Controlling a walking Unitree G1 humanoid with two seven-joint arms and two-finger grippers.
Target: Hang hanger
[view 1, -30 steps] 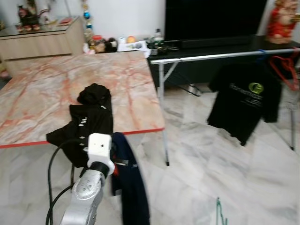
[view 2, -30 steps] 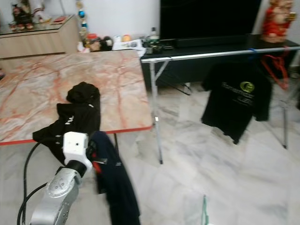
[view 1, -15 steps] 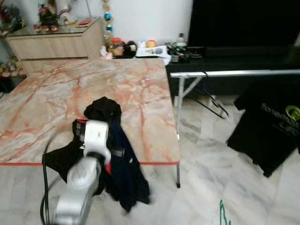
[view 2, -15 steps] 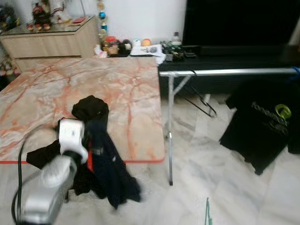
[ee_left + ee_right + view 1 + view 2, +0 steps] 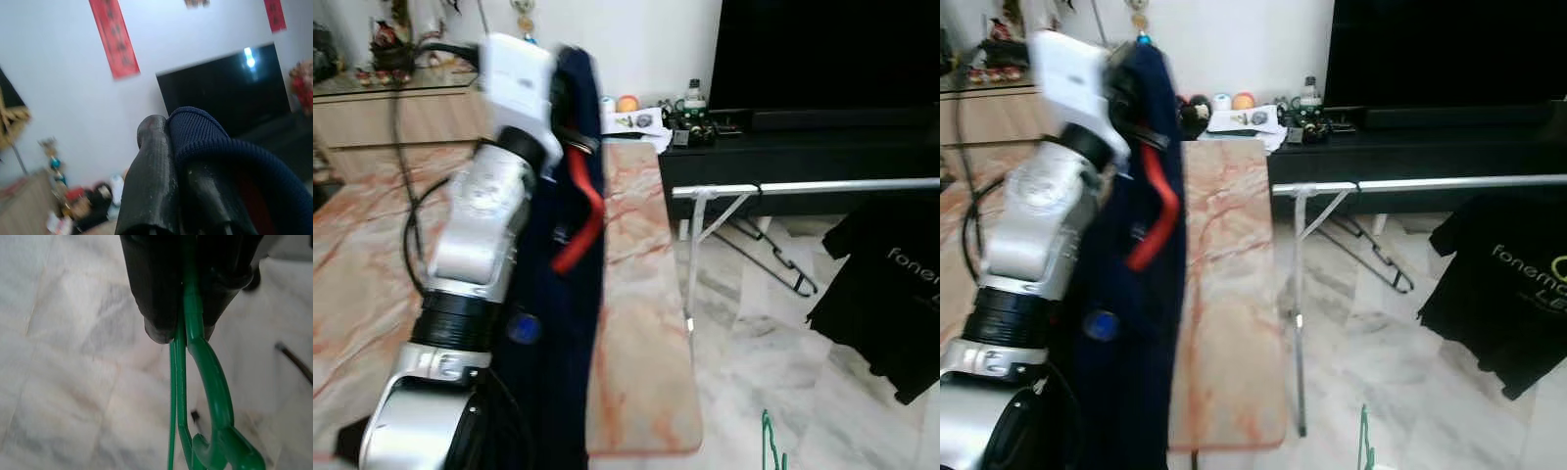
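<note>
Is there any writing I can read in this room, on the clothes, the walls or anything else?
"fonem…" in pale letters, cut off at the picture's edge, on the black T-shirt hanging from the silver metal rail.
Red paper banners on the white wall: dark characters, too blurred to read.
Papers on the far counter: print too small to read.
Navy blue garment in the left gripper: no readable text.

Printed in pale letters on the black T-shirt [image 5: 1503, 294] at the right edge of the frame: "fonemo", cut off by the edge, with a yellow-green logo fragment beside it. In the left eye view, only "fone" legible. Dark marks on the red wall banner [image 5: 116, 38], upper left of the wrist view, too blurred to read.
</note>
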